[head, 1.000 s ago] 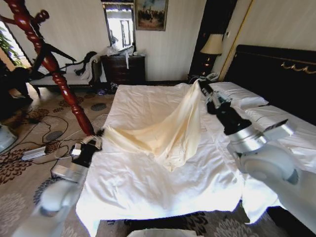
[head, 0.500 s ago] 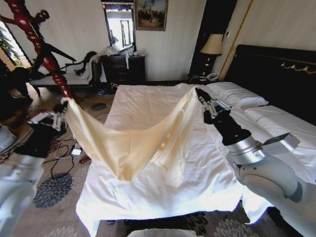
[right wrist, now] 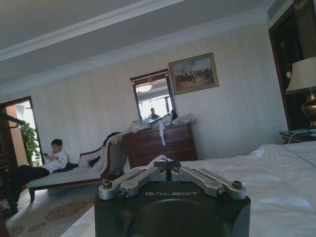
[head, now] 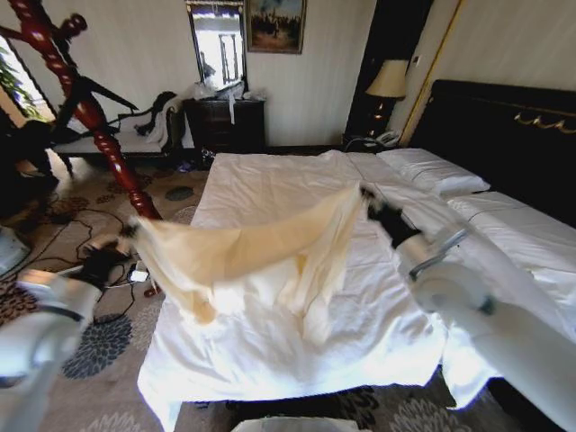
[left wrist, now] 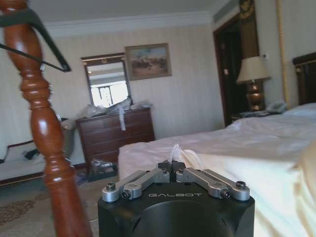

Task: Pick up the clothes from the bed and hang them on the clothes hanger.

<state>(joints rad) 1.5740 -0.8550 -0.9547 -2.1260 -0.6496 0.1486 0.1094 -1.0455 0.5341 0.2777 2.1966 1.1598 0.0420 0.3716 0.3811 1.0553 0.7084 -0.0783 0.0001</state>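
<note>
The clothes [head: 243,256], a pale cream-yellow top, hang stretched out in the air between my two grippers, over the bed's [head: 270,175] left side; the lower folds sag toward the white sheet. My left gripper [head: 126,232] is shut on one end beyond the bed's left edge, and a tuft of fabric [left wrist: 176,152] shows between its fingers. My right gripper [head: 366,194] is shut on the other end above the middle of the bed. The black clothes hanger [head: 101,94] hangs on the wooden coat stand [head: 90,112], up and left of my left gripper.
Cables and a small box [head: 137,275] lie on the patterned carpet by the stand's foot. A dark dresser [head: 225,124] with a mirror stands at the far wall, and a chaise [right wrist: 74,175] with a seated person is to its left. Pillows [head: 432,171] and the headboard lie to the right.
My left gripper rose from the bed's edge and swung out left with the top. Since half a second ago both grippers have dropped a little, and the top now hangs flatter and more taut.
</note>
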